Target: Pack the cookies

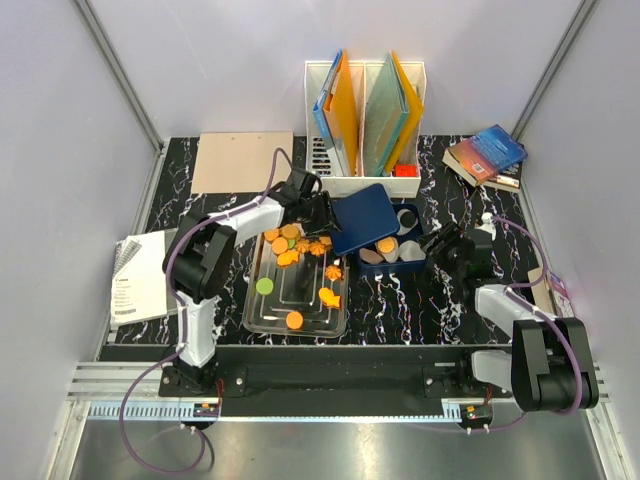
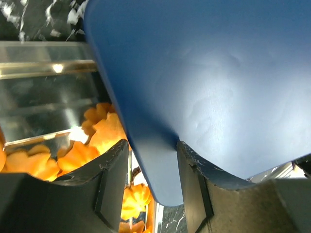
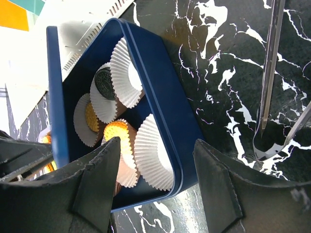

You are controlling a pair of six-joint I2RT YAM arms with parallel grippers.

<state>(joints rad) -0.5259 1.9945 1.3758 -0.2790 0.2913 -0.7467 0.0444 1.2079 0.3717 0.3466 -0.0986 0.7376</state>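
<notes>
Orange cookies [image 1: 290, 243] and two green cookies [image 1: 264, 286] lie on a metal tray [image 1: 262, 318]. My left gripper [image 1: 318, 215] is shut on a corner of the blue lid [image 1: 365, 218] and holds it tilted over the blue box [image 1: 421, 262]. In the left wrist view the fingers [image 2: 112, 179] pinch the lid [image 2: 209, 73] above orange cookies [image 2: 104, 136]. My right gripper [image 1: 440, 243] is open and empty at the box's right side. In the right wrist view the gripper [image 3: 158, 194] straddles the box's wall [image 3: 167, 111]. White paper cups [image 3: 150, 150] inside hold an orange cookie [image 3: 114, 133] and a black one [image 3: 104, 82].
A white file holder with folders [image 1: 365, 115] stands behind the box. Books [image 1: 487, 155] lie at the back right, a cardboard sheet [image 1: 242, 160] at the back left, and a booklet [image 1: 140, 275] at the left edge. Metal tongs [image 3: 269, 73] lie right of the box.
</notes>
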